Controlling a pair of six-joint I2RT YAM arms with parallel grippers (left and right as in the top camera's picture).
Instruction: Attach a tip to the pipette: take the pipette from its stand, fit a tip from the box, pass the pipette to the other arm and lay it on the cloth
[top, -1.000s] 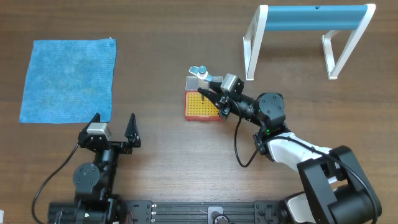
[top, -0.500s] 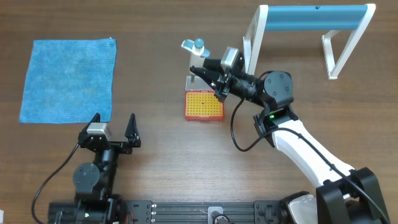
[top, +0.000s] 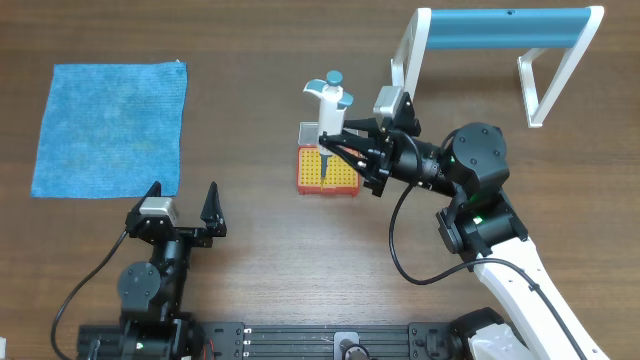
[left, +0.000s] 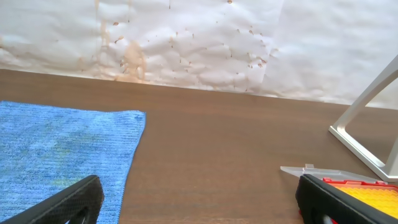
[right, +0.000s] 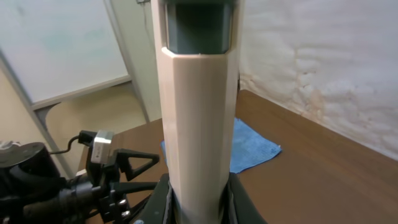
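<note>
The left gripper (top: 183, 195) sits well above the table (top: 260, 250), nearer the arm bases than the tip box (top: 340, 178) and well off to the box's left. Its two fingers are spread wide with nothing between them.

The tip box is a low tray with red walls and a yellow-orange grid of holes on top. Its clear lid (top: 307, 131) lies open against the far side of the box.

The pipette (top: 328, 115) stands nearly upright above the box's left half, with its thin lower end pointing down at the grid. Whether that end touches the grid, or carries a tip, cannot be told. The body is white and flat-sided. It has a grey section higher up, a blue button on top and a short white hook jutting from the head.

The right gripper (top: 336, 140) comes in from the box's right side. Its dark fingers are pinched on the pipette's white body, partway up.

The blue cloth (top: 110, 130) lies flat far to the left of the box, well apart from it. The stand (top: 500, 28), a white frame with a blue top bar, is beyond the box and to its right.
</note>
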